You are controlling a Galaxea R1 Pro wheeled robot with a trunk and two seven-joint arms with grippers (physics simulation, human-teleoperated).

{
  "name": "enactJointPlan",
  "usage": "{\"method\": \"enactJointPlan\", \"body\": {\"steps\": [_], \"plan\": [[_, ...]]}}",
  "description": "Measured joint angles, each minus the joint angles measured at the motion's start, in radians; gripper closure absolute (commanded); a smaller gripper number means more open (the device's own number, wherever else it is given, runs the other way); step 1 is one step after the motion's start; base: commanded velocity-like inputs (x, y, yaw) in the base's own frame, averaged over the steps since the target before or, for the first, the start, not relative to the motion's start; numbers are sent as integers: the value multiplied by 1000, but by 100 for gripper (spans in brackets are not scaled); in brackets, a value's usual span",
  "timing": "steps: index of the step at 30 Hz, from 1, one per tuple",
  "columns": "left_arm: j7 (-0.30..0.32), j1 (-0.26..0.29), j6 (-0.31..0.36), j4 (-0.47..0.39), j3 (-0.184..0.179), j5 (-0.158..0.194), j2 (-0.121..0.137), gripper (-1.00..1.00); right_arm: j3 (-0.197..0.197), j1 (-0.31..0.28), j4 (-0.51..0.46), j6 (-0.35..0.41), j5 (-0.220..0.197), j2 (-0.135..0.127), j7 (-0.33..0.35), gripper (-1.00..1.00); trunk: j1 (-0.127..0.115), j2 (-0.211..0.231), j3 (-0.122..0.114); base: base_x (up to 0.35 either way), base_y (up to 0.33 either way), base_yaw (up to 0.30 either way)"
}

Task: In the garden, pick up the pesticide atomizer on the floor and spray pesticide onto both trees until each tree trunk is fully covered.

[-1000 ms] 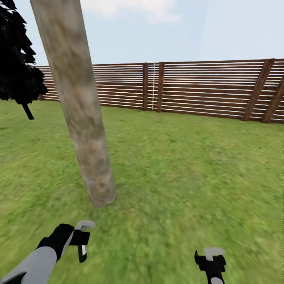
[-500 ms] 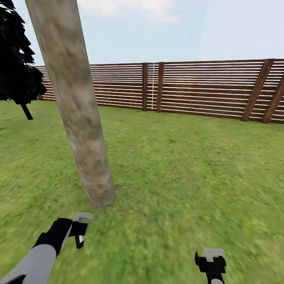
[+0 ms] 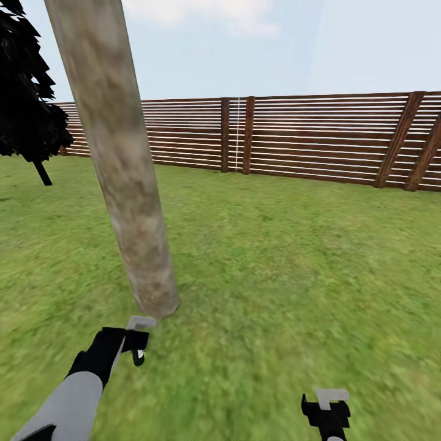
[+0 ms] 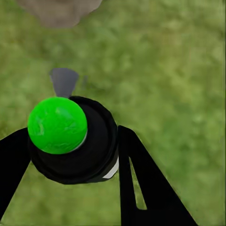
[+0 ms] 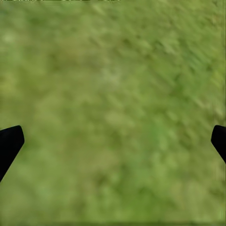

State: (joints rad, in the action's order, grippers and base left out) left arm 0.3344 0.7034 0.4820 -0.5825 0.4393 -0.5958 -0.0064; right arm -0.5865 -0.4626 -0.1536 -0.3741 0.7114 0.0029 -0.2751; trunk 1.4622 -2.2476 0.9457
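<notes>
A thick, mottled pale tree trunk [image 3: 122, 165] rises at the left of the head view; its base also shows in the left wrist view [image 4: 59, 9]. My left gripper [image 3: 136, 343] is shut on the pesticide atomizer [image 3: 140, 354], just in front of the trunk's base. In the left wrist view the atomizer [image 4: 75, 146] is a black bottle with a bright green round cap and a grey nozzle, clamped between the gripper's [image 4: 70, 157] black fingers. My right gripper [image 3: 331, 409] hangs open over the grass, its fingertips wide apart [image 5: 113, 141]. A few tiny pesticide specks are visible low on the trunk.
Green lawn [image 3: 294, 263] stretches to a brown horizontal-slat fence [image 3: 318, 135] at the back. A narrow near-black tree [image 3: 27, 104] stands at the far left. Open grass lies to the right of the trunk.
My left arm has carried the atomizer forward, closer to the foot of the trunk. The right gripper has stayed in place.
</notes>
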Motion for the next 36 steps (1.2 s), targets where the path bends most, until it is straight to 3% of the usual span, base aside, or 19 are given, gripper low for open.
{"method": "enactJointPlan", "body": {"steps": [2,3,4,5,6,7,8,10,12,15,17,19,20,22,24,27,31,33,36], "plan": [[6,-1,2,-21,3,5,78,100,0,0,-1,0,-2,0,-1,-100,0,0,0,0,0,0],[5,25,5,-34,0,6,47,100,0,0,-1,0,-2,-1,-2,-100,0,0,0,0,0,0],[6,41,11,-30,-3,27,-23,100,-1,0,-1,0,-2,-1,-1,-100,0,0,0,0,0,0],[7,46,11,-30,-2,25,-31,100,0,0,-1,0,-2,-1,0,-100,0,0,0,0,0,0],[8,49,9,-31,3,12,19,100,0,0,-1,0,-2,-1,0,-100,0,0,0,0,0,0],[11,50,7,-32,5,6,46,100,0,0,-1,0,-1,-1,0,-100,0,0,0,0,0,0],[15,51,9,-32,3,15,55,100,0,0,-1,0,-2,-2,0,-100,0,0,0,0,0,0],[16,57,8,-33,1,21,38,100,0,0,-1,0,-2,-1,0,-100,0,0,0,0,0,22],[17,80,9,-33,-1,23,-3,100,0,0,0,-1,-1,1,0,-100,0,0,1,0,0,97],[16,102,8,-33,-3,15,-9,100,0,0,0,-1,-2,1,0,-100,0,0,2,0,0,41],[16,107,8,-38,1,10,12,100,0,0,0,-1,-2,1,0,-100,0,0,2,0,0,6],[16,104,7,-57,7,8,73,100,0,0,0,-1,-2,1,0,-100,0,0,2,0,0,1],[17,102,9,-60,7,16,81,100,0,0,0,-1,-2,1,0,-100,0,0,2,0,0,0],[18,102,10,-63,2,20,75,100,0,0,-1,0,-1,-1,0,-100,0,0,2,0,0,0],[19,108,12,-64,-2,23,1,100,-1,0,-1,0,-1,-2,0,-100,0,0,2,0,0,0],[18,109,9,-71,0,14,6,100,0,0,-2,0,-3,-2,0,-100,0,0,2,0,0,0],[18,103,20,-142,0,16,24,100,-1,0,-3,0,-2,-2,0,-100,0,0,2,0,0,0],[18,102,24,-152,-1,18,9,100,-1,0,-2,0,-2,-2,0,-100,0,0,2,0,0,0],[18,109,41,-153,-33,16,-16,100,0,0,-1,0,-1,-2,0,-100,0,0,2,0,0,0]]}}
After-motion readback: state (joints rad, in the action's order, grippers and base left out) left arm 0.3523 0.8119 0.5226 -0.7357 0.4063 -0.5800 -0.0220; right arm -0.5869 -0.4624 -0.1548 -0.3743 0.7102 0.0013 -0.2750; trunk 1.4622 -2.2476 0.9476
